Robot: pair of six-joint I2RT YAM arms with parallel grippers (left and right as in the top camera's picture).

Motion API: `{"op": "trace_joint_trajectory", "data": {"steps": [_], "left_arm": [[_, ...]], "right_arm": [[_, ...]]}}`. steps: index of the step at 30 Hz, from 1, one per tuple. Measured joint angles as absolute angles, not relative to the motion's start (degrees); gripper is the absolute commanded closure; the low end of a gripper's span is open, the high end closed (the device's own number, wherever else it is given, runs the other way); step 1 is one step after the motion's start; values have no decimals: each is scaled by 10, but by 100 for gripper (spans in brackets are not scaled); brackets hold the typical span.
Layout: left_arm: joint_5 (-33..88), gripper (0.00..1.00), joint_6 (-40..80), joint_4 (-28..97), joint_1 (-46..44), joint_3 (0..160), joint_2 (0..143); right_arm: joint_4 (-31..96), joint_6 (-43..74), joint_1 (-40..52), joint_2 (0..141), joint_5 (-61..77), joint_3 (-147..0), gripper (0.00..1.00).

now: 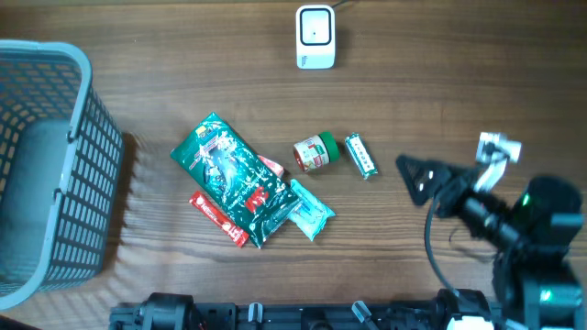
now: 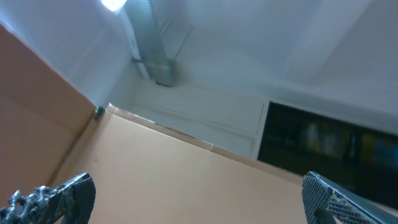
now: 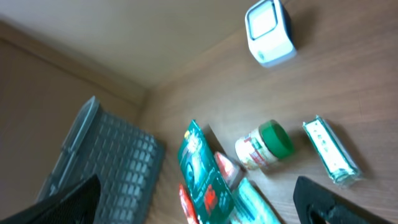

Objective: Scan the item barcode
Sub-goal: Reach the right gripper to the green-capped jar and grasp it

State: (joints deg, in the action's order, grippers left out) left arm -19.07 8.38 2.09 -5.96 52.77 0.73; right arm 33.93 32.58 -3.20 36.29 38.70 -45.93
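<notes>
Right now your right gripper sits at the table's right side, jaws spread wide and empty. Nearest it, just to its left, lies the small green packet, then the green-lidded jar on its side. Beyond them, a large green bag partly covers a red bar and a teal packet. The white scanner stands well apart at the far edge, and the basket is farthest left. Your left gripper is also spread and empty, aimed away from the table.
</notes>
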Motion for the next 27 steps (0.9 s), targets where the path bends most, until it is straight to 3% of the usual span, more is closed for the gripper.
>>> {"op": "trace_joint_trajectory", "data": {"steps": [4,8,13,18,23,27], "left_arm": [[-208,0,145,97,-60,530,36],[-213,0,163,177,-60,472,61],[-208,0,167,125,-60,310,66],[-162,0,168,93,-60,206,66],[-151,0,167,116,-60,199,66],[-150,0,167,128,-60,171,66]], "right_arm": [[479,190,-5,542,333,-625,0],[437,118,95,658,218,-651,0],[395,65,222,801,34,-656,0],[393,22,231,937,-49,-656,0],[383,-10,231,950,-64,-656,1],[381,-24,231,985,-65,-656,8]]}}
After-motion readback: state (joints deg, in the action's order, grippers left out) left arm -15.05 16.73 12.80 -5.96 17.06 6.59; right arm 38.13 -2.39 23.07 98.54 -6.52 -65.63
